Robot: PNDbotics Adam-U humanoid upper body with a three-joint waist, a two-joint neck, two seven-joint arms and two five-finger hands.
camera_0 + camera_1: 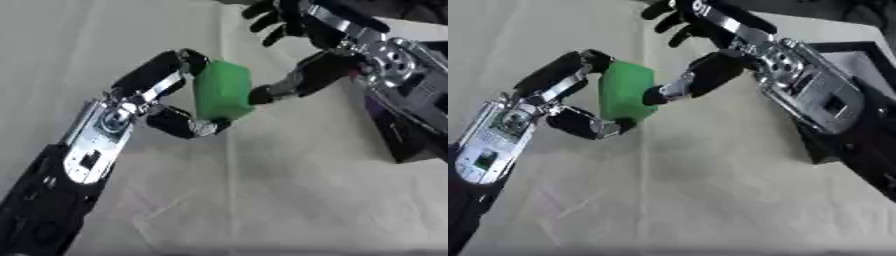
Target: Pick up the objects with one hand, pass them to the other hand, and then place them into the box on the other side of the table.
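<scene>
A green block (pixel 223 91) hangs above the cream tablecloth in the middle of the view. My left hand (pixel 140 97) comes in from the lower left and is shut on it, fingers curled over its upper left edge and thumb under its lower edge. My right hand (pixel 737 47) reaches in from the upper right. Its thumb (pixel 697 77) touches the block's right face, while its fingers (pixel 677 20) stay spread and raised behind, not closed on the block. A dark box (pixel 846 47) with a grey inside stands at the right, partly hidden by my right forearm.
The cream cloth (pixel 262 190) covers the table, creased down the middle. The dark wall of the box (pixel 404 142) stands at the right edge, under my right forearm.
</scene>
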